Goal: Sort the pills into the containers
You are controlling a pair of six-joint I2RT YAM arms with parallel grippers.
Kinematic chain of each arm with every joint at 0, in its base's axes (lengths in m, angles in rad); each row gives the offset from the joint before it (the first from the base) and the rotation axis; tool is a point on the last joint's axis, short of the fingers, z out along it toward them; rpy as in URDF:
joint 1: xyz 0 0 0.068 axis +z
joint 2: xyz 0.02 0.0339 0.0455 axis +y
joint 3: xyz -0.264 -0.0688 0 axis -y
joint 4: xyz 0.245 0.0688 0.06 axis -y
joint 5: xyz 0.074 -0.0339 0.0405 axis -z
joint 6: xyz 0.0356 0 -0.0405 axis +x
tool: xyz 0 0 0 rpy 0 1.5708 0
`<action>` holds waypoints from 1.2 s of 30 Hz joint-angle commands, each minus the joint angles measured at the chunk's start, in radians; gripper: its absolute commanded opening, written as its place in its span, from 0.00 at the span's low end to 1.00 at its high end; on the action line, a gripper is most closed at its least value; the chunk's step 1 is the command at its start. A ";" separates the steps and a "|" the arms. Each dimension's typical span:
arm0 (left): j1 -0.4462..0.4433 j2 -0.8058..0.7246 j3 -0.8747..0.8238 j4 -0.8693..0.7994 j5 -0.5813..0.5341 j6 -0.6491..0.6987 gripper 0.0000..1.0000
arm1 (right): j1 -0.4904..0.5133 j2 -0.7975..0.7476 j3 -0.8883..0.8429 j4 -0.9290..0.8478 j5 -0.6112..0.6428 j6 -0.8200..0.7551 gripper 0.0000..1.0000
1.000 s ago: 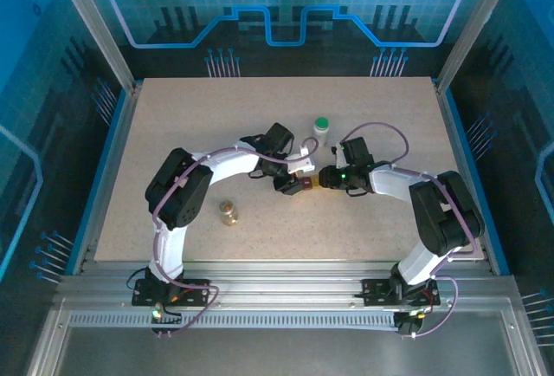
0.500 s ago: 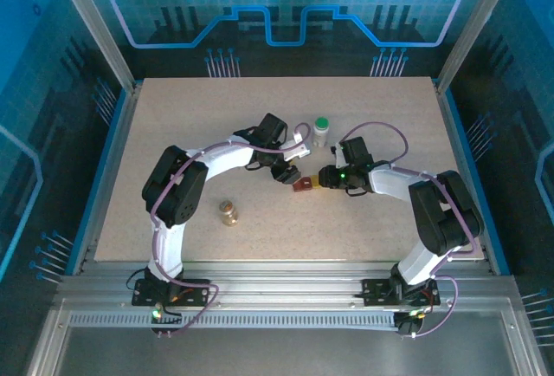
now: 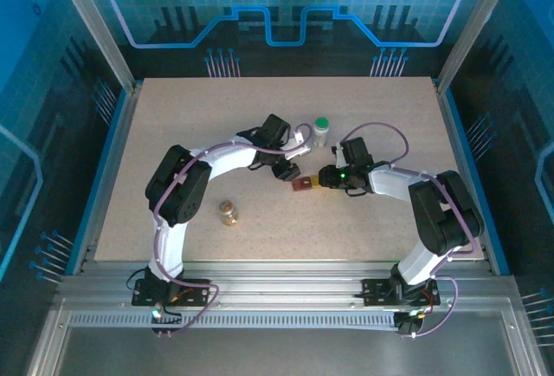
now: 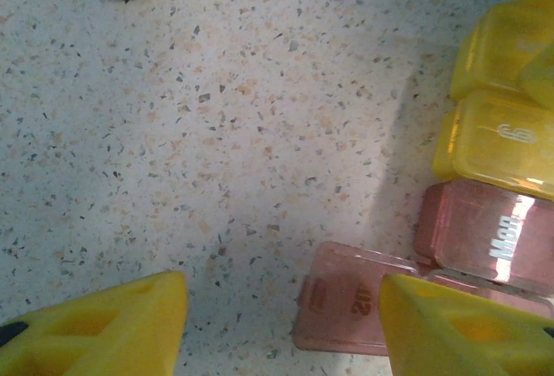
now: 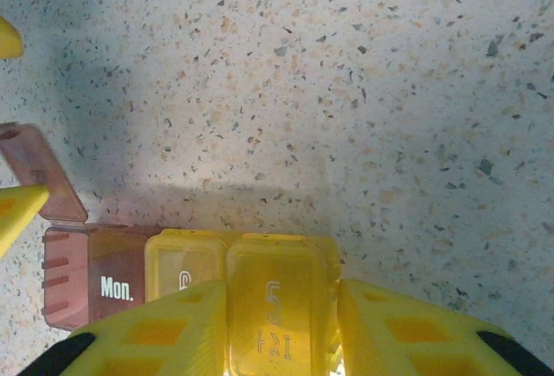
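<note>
"Mon." on red-brown box (image 5: 93, 291); "5", yellow box (image 5: 275, 302)

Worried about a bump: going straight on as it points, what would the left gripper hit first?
Probably the bare table: the left gripper is open over it, though one finger could clip the red lid. Depth is unclear.

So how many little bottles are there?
2. A white bottle with a green cap stands in the middle toward the back; a small amber bottle stands nearer the front left. More could be hidden.
</note>
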 commanded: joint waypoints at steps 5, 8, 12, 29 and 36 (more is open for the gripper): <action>-0.008 -0.009 0.088 -0.049 -0.066 -0.100 0.63 | 0.024 0.015 -0.102 0.008 0.068 0.134 0.37; -0.009 -0.043 0.156 -0.085 -0.072 -0.244 0.66 | 0.028 -0.005 -0.140 0.056 0.078 0.200 0.37; -0.011 -0.150 0.094 0.002 -0.036 -0.368 0.69 | 0.033 -0.010 -0.144 0.078 0.078 0.246 0.37; -0.009 -0.851 -0.486 0.140 -0.504 -0.709 0.71 | 0.110 0.053 0.018 0.063 0.138 0.329 0.37; -0.008 -0.966 -0.586 0.092 -0.534 -0.792 0.72 | 0.129 0.105 0.120 0.063 0.164 0.316 0.37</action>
